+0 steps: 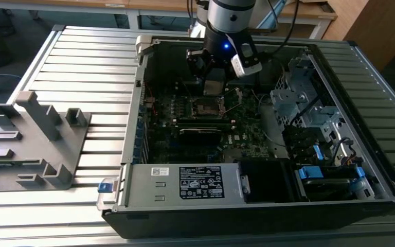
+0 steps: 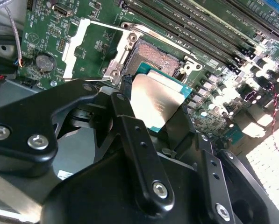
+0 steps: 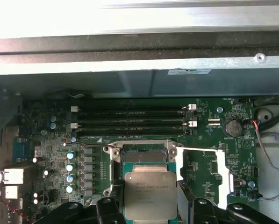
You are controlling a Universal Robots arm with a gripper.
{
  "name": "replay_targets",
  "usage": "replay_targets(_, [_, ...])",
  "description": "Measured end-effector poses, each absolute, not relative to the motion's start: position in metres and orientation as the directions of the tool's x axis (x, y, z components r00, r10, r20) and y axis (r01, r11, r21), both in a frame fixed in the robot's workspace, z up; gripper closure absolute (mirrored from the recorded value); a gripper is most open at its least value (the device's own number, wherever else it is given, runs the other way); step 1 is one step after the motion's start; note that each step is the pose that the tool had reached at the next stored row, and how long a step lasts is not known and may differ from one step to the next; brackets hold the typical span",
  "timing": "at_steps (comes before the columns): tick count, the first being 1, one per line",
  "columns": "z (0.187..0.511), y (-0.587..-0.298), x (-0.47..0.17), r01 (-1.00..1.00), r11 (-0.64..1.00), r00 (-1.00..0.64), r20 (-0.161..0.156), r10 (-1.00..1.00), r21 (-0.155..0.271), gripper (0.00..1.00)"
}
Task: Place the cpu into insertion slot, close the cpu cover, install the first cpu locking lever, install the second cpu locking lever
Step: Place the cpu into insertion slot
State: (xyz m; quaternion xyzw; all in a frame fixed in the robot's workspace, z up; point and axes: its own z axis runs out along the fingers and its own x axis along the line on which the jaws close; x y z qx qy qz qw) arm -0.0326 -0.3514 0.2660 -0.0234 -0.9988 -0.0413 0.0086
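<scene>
**Cpu** [image 3: 150, 189]: We log it clamped by two opposite edges between the dark fingers [image 3: 107, 207] of the hand [image 3: 152, 204]. Its dull silvery top faces up. Its edge nearest the wrist is cut off at the picture border in the first wrist view.

**Insertion slot** [image 3: 144, 157]: It lies just beyond the fingertips and under the cpu, with its contact field bare. The cpu overlaps the slot's near edge in both wrist views. We cannot tell how much gap lies between chip and slot.

**Cpu cover** [image 3: 226, 173]: A pale silvery frame swung open to one side of the hand, clear of the slot's opening. We cannot make out its hinge.

**Motherboard** [image 3: 202, 163]: Long memory slots [image 3: 130, 122] run across just beyond the insertion slot, on the side far from the hand. A row of capacitors [image 3: 70, 170] stands near the hand, on the side opposite the cover. In the second wrist view the hand's own black body hides the board beneath it.

**Computer case** [image 1: 183, 182]: It is open-topped, and its walls stand around the hand on every side. We note free room only straight above the hand.

**Worktop** [image 1: 74, 56]: It is slatted and carries the case. A grey fixture [image 1: 36, 139] sits outside the case, well apart from the hand.
</scene>
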Motion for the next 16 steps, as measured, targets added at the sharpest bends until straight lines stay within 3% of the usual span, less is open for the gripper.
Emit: replay_targets(16, [0.2652,-0.3514,-0.0326,0.171,0.982,-0.985,0.019,0.170,0.082,0.46])
